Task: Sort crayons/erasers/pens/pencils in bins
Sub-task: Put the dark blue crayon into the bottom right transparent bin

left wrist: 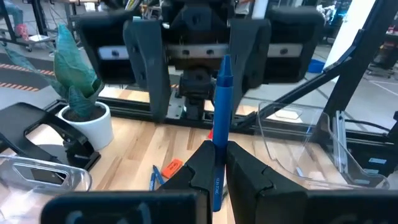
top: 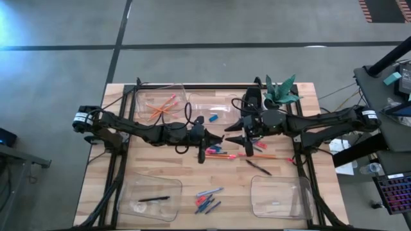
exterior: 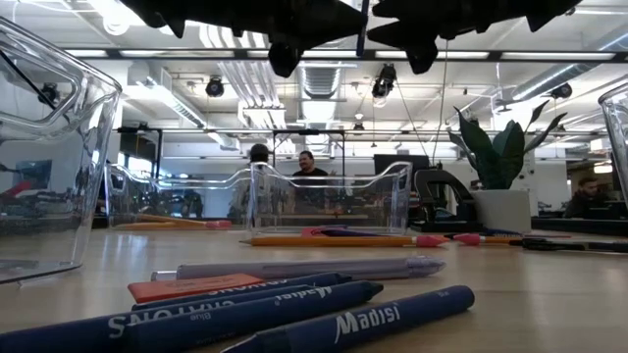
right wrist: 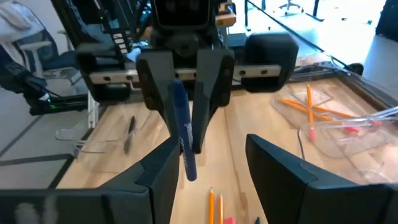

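Above the table's middle my two grippers face each other. My left gripper (top: 217, 138) (left wrist: 219, 149) is shut on a blue crayon (left wrist: 221, 106) (right wrist: 184, 134). My right gripper (top: 236, 137) (right wrist: 211, 149) is open, its fingers by the crayon; I cannot tell if they touch it. Four clear bins rest on the table. The far left bin (top: 160, 102) holds orange pencils and the far middle bin (top: 212, 110) holds a blue eraser. The near left bin (top: 151, 199) holds a black pen. A fourth bin (top: 277, 196) lies near right. My left gripper pinches the blue crayon between its two fingers near its middle (left wrist: 217, 163). The fingers come level from the table's left side. The crayon stands upright across their tips. It is lifted clear of the table.
Under the grippers lie loose pencils (top: 239, 155) and a black pen (top: 258, 167). Several crayons and a pen (top: 208, 199) (exterior: 294, 304) lie near the front edge. A potted plant (top: 282, 94) stands at the far right.
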